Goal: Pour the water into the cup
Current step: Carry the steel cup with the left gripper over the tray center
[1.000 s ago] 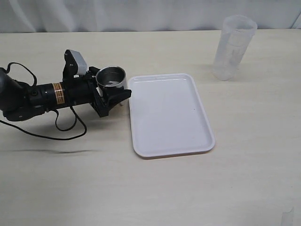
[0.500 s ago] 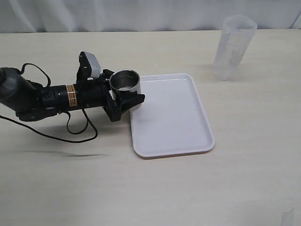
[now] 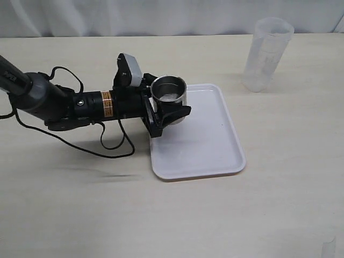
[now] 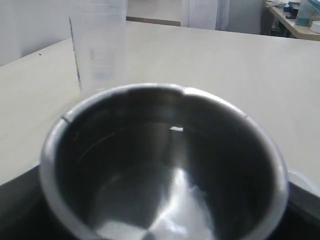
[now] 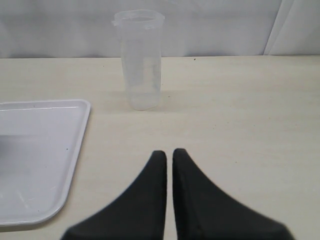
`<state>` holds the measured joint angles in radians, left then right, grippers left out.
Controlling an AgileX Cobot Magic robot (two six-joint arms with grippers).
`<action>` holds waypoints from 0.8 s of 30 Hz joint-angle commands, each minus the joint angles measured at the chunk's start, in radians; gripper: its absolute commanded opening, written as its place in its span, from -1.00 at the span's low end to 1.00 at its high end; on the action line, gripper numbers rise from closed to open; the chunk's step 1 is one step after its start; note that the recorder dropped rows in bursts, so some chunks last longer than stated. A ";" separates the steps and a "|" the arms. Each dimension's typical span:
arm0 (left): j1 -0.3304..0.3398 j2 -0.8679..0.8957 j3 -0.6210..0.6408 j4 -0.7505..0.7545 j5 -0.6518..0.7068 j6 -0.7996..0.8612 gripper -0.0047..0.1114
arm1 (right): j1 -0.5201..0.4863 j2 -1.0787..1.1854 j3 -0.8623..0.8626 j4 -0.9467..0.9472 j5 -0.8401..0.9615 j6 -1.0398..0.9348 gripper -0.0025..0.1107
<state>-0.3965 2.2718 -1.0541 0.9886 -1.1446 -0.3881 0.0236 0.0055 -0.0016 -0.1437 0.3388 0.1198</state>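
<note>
Altogether: one steel cup (image 3: 169, 92) clamped in the left gripper (image 3: 167, 103) beside one white tray (image 3: 209, 145); one plastic tumbler (image 3: 267, 54); right gripper (image 5: 169, 160) closed, empty.

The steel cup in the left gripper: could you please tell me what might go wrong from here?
The cup hangs in the left gripper over the left edge of the tray; set down there, it could land tilted and tip.
The right gripper is shut, so it might knock the plastic tumbler over rather than grasp it unless it opens.

Brushed steel cup (image 3: 169, 92), glossy plastic tray (image 3: 207, 137), translucent plastic tumbler (image 3: 267, 54)
</note>
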 commanded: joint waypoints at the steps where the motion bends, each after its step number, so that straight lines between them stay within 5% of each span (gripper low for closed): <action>1: -0.041 -0.018 -0.041 -0.009 0.037 -0.005 -0.92 | 0.003 -0.006 0.002 0.002 0.003 -0.004 -0.88; 5: -0.077 -0.015 -0.065 -0.005 0.125 -0.005 -0.92 | 0.003 -0.006 0.002 0.002 0.003 -0.004 -0.88; 24: -0.133 -0.015 -0.076 -0.068 0.123 -0.005 -0.92 | 0.003 -0.006 0.002 0.002 0.003 -0.004 -0.88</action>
<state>-0.5167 2.2692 -1.1193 0.9431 -0.9854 -0.3881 0.0236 0.0055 -0.0016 -0.1437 0.3388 0.1198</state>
